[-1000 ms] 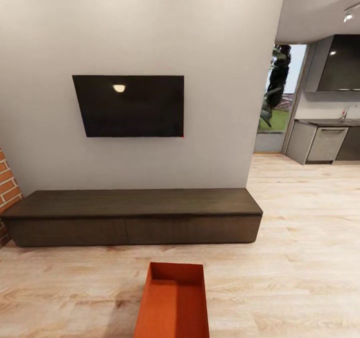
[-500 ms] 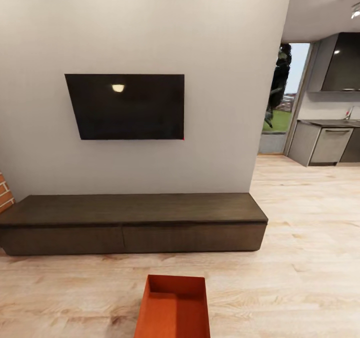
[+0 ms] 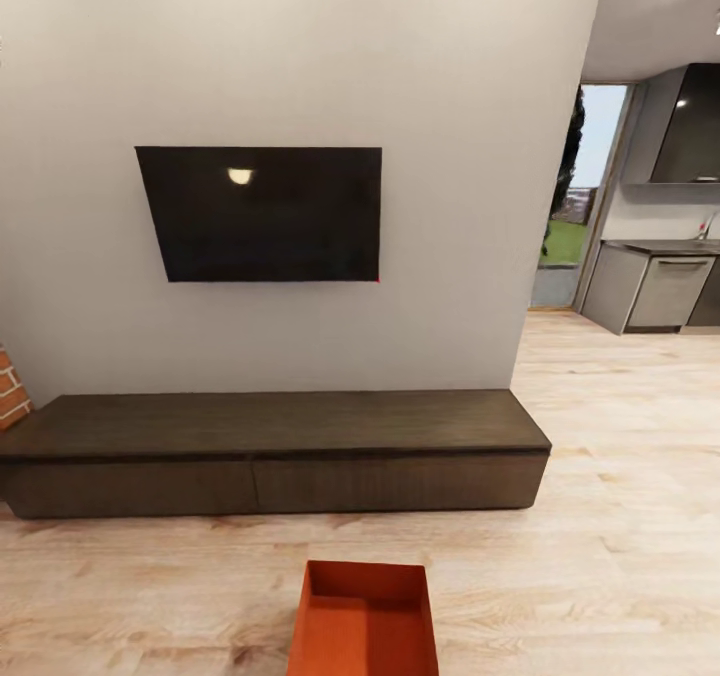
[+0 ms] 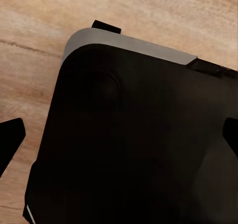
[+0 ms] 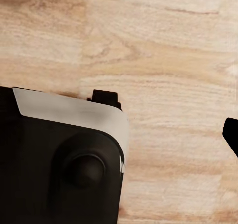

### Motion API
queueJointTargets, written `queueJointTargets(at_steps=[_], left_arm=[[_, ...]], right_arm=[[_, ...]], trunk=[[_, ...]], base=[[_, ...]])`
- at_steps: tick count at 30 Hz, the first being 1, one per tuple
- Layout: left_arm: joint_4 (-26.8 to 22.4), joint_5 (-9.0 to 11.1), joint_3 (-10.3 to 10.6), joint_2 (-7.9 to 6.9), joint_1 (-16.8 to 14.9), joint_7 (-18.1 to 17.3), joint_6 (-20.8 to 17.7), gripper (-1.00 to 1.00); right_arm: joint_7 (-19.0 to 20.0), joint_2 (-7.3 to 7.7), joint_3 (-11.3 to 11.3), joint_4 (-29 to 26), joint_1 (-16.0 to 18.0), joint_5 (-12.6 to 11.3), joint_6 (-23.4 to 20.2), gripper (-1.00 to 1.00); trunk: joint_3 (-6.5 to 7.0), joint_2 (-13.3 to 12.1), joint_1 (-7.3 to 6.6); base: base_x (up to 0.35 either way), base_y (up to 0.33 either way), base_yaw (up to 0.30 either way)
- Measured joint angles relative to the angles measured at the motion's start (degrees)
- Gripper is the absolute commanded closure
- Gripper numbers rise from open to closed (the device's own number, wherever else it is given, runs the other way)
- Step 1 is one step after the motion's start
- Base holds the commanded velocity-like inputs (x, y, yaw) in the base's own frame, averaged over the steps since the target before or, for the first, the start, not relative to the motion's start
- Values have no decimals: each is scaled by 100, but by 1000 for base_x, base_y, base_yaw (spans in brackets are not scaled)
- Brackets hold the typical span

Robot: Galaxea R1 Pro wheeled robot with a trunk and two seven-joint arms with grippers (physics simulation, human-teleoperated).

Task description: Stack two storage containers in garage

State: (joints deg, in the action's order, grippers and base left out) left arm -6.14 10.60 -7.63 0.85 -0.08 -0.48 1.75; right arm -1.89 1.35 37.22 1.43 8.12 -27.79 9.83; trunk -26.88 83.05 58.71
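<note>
Storage container (image 3: 365, 621) sitting ahead on plank floor (image 3: 600, 556); I'm lining up squarely, nearing slowly; my fingers look open.

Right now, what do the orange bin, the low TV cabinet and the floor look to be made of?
The storage container looks like smooth matte plastic: uniform orange-red, plain thin walls. The low cabinet reads as dark brown wood or veneer, with faint grain and a matte top. The floor appears to be light wood planks, with visible grain and seams.
</note>
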Motion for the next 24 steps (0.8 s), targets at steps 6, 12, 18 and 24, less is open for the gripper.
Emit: queueJointTargets(at_steps=[6, 12, 18, 24], left_arm=[[-6, -1, 0, 0, 0, 0, 0, -100], [-2, -2, 0, 0, 0, 0, 2, -100], [-4, -1, 0, 0, 0, 0, 0, -100], [-8, -2, -2, 0, 0, 0, 6, -100]], right_arm=[[-2, 0, -13, 0, 0, -4, 1, -100], [-11, -16, -59, 0, -1, -59, -1, -100], [-11, -26, -70, 1, 0, -32, 0, -100], [-11, -42, -71, 0, 0, -48, 1, -100]], trunk=[[0, 0, 2], [0, 0, 2], [0, 0, 2], [0, 0, 2]], base=[[48, 63, 0], [2, 3, -108], [0, 0, -18], [0, 0, -61]])
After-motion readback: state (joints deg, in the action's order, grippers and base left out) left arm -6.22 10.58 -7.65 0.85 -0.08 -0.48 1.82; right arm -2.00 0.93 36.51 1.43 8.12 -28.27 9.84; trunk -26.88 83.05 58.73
